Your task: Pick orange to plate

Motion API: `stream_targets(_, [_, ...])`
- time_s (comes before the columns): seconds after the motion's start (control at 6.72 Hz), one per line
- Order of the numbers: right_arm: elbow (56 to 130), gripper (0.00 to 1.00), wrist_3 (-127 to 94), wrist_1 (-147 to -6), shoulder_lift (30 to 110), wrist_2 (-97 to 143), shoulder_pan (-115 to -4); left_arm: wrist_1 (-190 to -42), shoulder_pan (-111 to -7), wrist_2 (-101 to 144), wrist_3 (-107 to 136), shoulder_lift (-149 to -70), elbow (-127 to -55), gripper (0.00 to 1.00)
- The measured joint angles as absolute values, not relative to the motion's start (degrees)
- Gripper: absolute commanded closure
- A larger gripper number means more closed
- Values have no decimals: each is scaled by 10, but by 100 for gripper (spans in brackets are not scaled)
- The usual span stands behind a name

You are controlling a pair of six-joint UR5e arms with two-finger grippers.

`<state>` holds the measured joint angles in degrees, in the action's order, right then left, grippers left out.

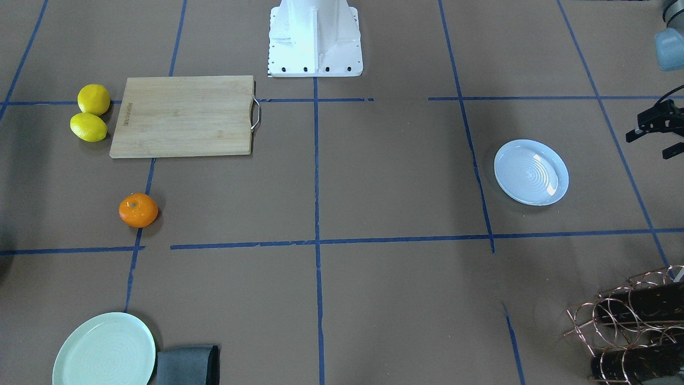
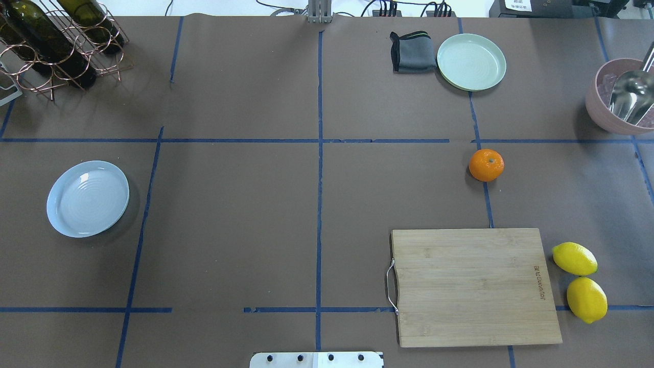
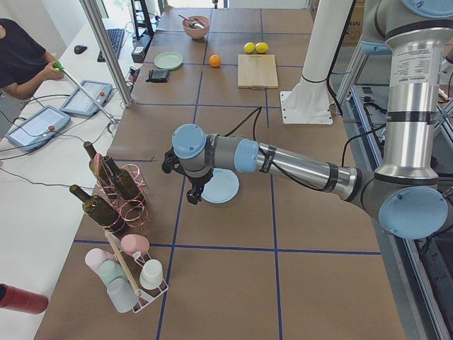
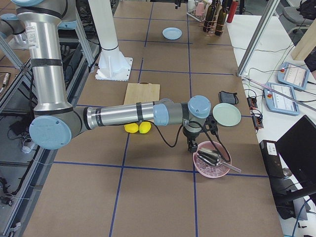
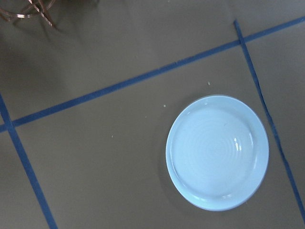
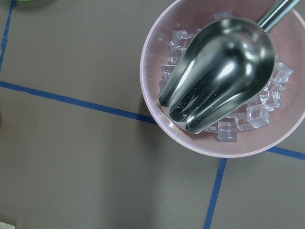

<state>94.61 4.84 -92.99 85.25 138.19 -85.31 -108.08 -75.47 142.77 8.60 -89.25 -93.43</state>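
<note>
The orange (image 1: 138,210) lies on the brown table, on a blue tape line beyond the cutting board; it also shows as the orange (image 2: 486,165) in the overhead view. The pale blue plate (image 1: 531,172) sits bare on the robot's left side, seen too as the plate (image 2: 88,199) and the plate (image 5: 217,152). My left gripper (image 1: 647,147) hangs open and empty above the table just outside that plate. My right gripper (image 4: 190,145) hovers over the pink bowl, far from the orange; it is open.
A wooden cutting board (image 2: 475,286) lies near the robot with two lemons (image 2: 580,281) beside it. A mint-green plate (image 2: 471,61) and grey cloth (image 2: 413,51) sit far right. A pink ice bowl (image 6: 224,81) holds a metal scoop. A bottle rack (image 2: 51,46) stands far left.
</note>
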Motion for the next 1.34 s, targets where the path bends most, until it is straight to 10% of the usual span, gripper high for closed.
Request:
stream_targets(1.04, [947,0,47,-929,857,1384,-852,-1281,-575,1310,356,-885,-874,18])
stream_targets(1.34, [947,0,47,-929,856,1385,-852,-1281,-569,1310,355,-885,-869,41])
